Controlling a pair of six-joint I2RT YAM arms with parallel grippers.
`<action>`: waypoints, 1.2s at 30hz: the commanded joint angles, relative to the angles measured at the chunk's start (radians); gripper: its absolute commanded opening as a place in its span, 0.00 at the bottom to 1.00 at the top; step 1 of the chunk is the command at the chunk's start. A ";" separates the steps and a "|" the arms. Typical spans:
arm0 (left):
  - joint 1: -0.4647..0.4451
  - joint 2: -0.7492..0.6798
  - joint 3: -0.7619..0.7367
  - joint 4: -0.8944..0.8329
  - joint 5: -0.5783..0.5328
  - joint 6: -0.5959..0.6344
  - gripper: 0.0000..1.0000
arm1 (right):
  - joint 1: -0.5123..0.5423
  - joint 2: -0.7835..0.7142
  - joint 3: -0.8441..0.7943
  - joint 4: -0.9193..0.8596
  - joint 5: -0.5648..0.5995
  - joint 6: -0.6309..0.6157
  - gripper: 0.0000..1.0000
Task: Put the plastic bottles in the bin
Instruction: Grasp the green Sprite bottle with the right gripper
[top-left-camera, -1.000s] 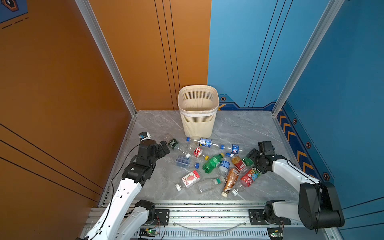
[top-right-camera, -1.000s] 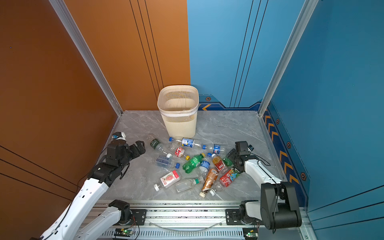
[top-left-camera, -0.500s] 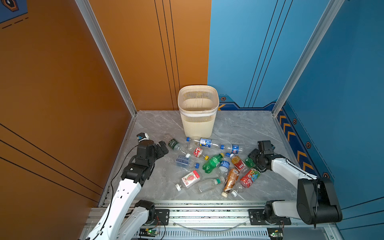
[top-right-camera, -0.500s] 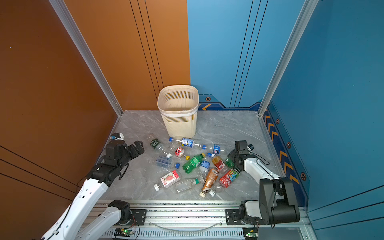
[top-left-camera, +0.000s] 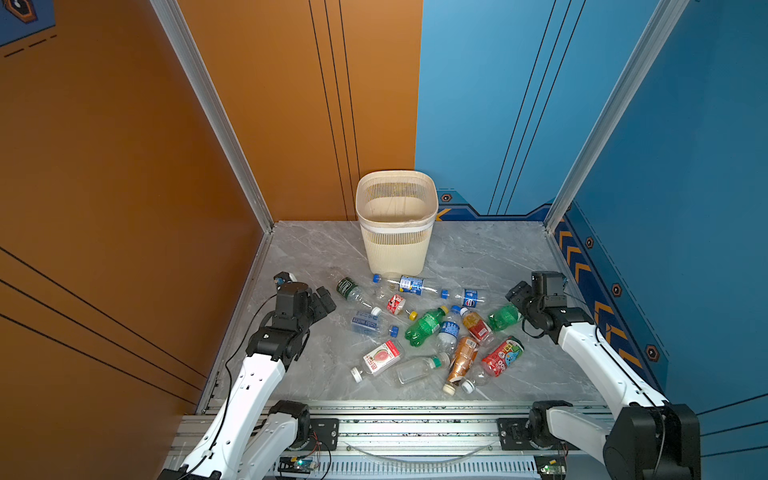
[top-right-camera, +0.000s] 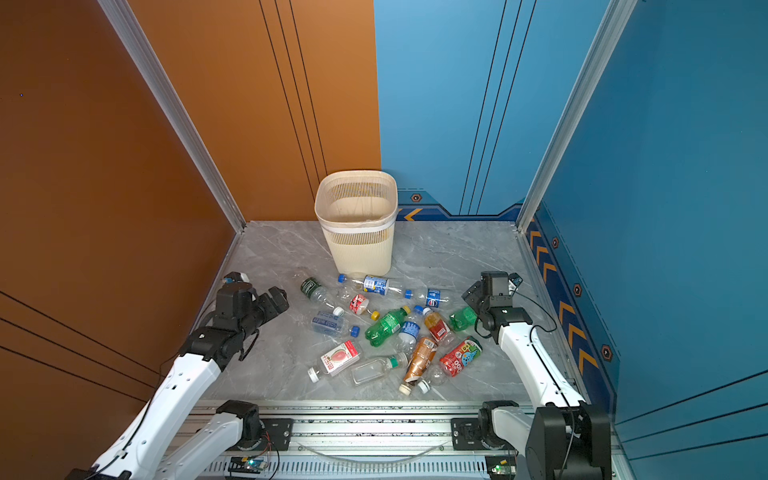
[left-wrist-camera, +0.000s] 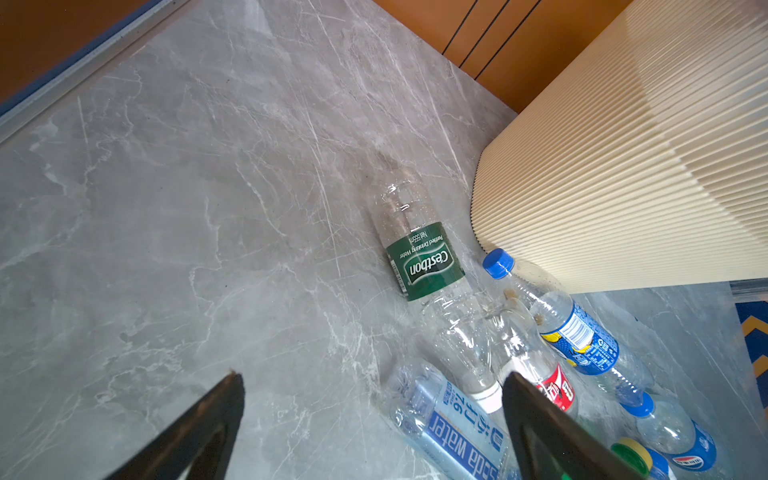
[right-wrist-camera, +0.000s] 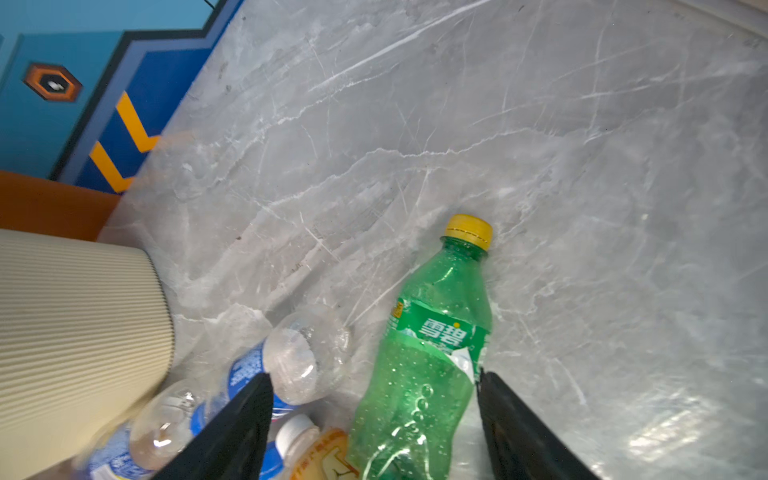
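Observation:
The cream slatted bin (top-left-camera: 397, 224) (top-right-camera: 357, 224) stands upright at the back, and the plastic bottles (top-left-camera: 428, 324) (top-right-camera: 390, 326) lie scattered on the floor in front of it. My right gripper (top-left-camera: 514, 293) (right-wrist-camera: 374, 376) is open, its jaws raised above a small green bottle with a yellow cap (right-wrist-camera: 432, 353) (top-left-camera: 504, 316) that lies on the floor. My left gripper (top-left-camera: 326, 301) (left-wrist-camera: 372, 376) hangs open left of the pile and holds nothing. Just ahead of it lie a blue "soda water" bottle (left-wrist-camera: 449, 419) and a clear green-labelled bottle (left-wrist-camera: 424, 257).
The grey marble floor (top-left-camera: 307, 257) is walled in orange on the left and blue on the right. An aluminium rail (top-left-camera: 395, 419) runs along the front edge. Two blue-labelled bottles (top-left-camera: 409, 284) lie close against the bin's base.
My right gripper has shifted slightly toward the back, still over the small green bottle, which has moved a little. The left arm has hardly moved.

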 joint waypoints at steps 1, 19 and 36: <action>0.011 0.004 -0.021 -0.006 0.034 -0.014 0.98 | -0.008 0.012 -0.038 -0.088 -0.016 -0.016 0.93; 0.049 0.000 -0.035 -0.017 0.066 -0.030 0.98 | -0.021 0.215 -0.091 0.144 -0.069 0.005 0.92; 0.084 0.001 -0.040 -0.032 0.073 -0.041 0.98 | -0.021 0.299 -0.009 0.178 -0.076 -0.003 0.59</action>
